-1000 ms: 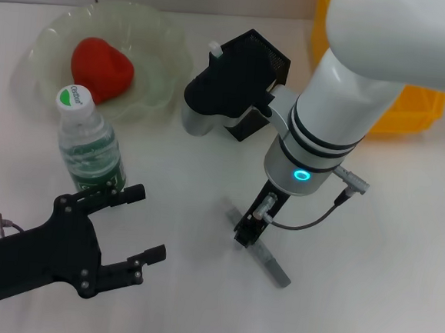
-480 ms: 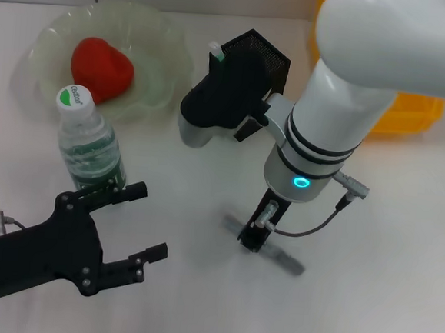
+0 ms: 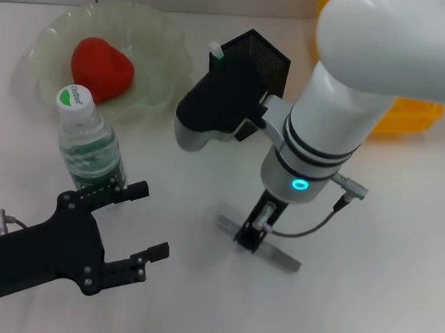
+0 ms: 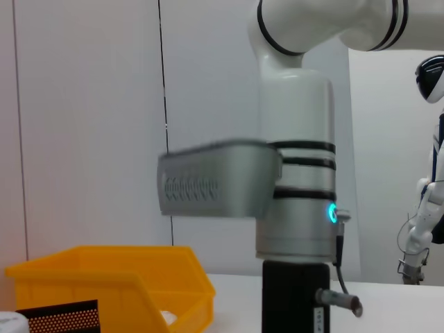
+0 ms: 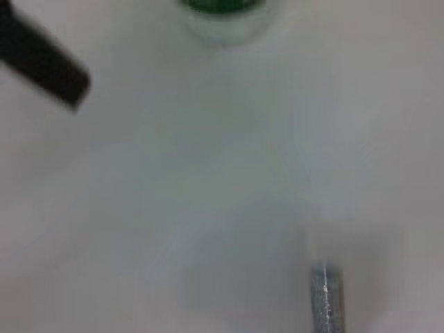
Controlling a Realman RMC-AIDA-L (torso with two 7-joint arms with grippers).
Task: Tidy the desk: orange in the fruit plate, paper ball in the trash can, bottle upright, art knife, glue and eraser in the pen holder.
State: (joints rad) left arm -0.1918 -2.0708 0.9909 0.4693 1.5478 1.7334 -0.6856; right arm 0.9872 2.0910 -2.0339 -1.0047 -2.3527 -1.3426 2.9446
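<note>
While the right gripper [image 3: 252, 235] stands straight down on the white desk [image 3: 401, 250], it is clamped across the middle of the one grey art knife [image 3: 259, 243], whose two ends stick out either side of the black fingers. Counted up: one knife, one upright water bottle [image 3: 89, 147] with a green-and-white cap, one black mesh pen holder [image 3: 255, 59] with a white stick poking out at its rim, one pale green fruit plate [image 3: 150, 60] carrying a single red fruit [image 3: 101, 65], and one yellow bin [image 3: 411, 116] behind the arm. Compared with a second ago, the knife has swung round under the gripper, from a steep diagonal to nearly level, though the wrist has barely turned. Down at the near left corner the left gripper [image 3: 137, 225] hangs just in front of the bottle, fingers spread wide, holding nothing. Through the right wrist view only the knife's grey tip [image 5: 325, 295], the bottle's base [image 5: 223, 17] and a black gripper finger show.
</note>
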